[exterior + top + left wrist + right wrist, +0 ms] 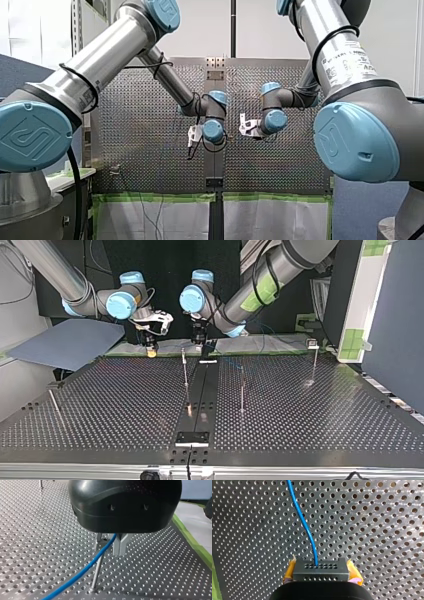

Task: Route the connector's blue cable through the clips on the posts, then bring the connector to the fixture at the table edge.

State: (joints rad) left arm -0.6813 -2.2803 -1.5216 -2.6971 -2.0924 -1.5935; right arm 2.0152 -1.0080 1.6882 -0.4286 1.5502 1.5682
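The connector (321,570) hangs over the table (374,530), clamped in the right claw (322,573), and its blue cable (303,522) runs ahead, apparently to the left claw (120,552), which is pinched together on it just beside a post (97,570).

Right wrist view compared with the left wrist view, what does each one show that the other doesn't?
Only the right wrist view shows the black connector clamped between my right end effector's yellow pads. Only the left wrist view shows my left end effector, metal fingers closed, beside a thin post. Both show the blue cable over the perforated table.
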